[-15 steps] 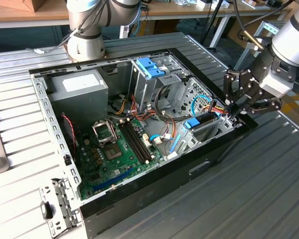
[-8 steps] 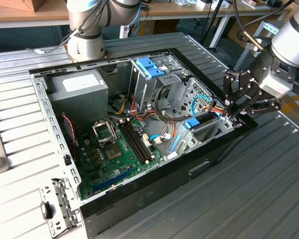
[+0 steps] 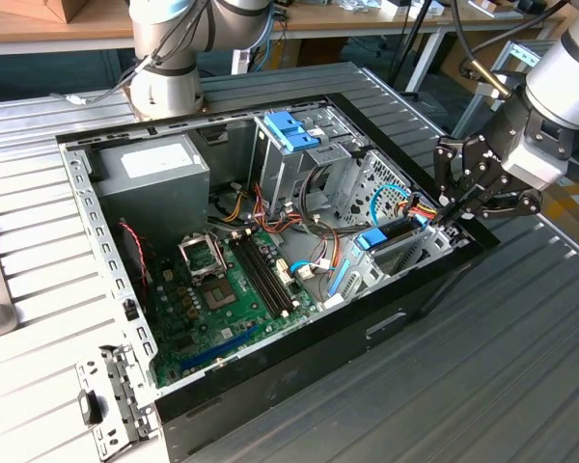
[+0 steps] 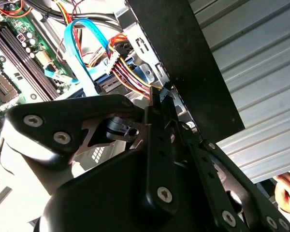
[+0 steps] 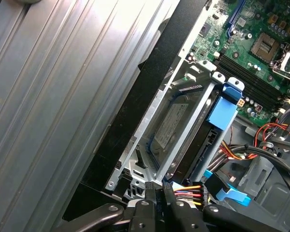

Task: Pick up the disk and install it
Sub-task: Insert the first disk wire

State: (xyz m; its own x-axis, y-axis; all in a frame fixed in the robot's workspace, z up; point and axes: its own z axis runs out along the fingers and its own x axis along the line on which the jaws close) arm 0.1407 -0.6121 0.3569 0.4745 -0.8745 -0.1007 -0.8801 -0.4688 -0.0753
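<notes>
- Up close in both wrist views, the gripper [image 5: 163,192] has its fingers pressed together at the corner of the computer case [image 3: 299,371], right beside a bundle of coloured wires [image 5: 188,192].
- Just past the fingertips, the disk [image 5: 171,125] sits tilted inside its metal bay [image 5: 193,113] against the case wall, a blue clip [image 5: 223,110] at its far end.
- Beyond that lies the green motherboard [image 3: 222,289].
- Farther off in the exterior view, on its left, stands the grey power supply [image 3: 154,174], and a blue-topped drive cage [image 3: 291,130] rises at the far side.
</notes>
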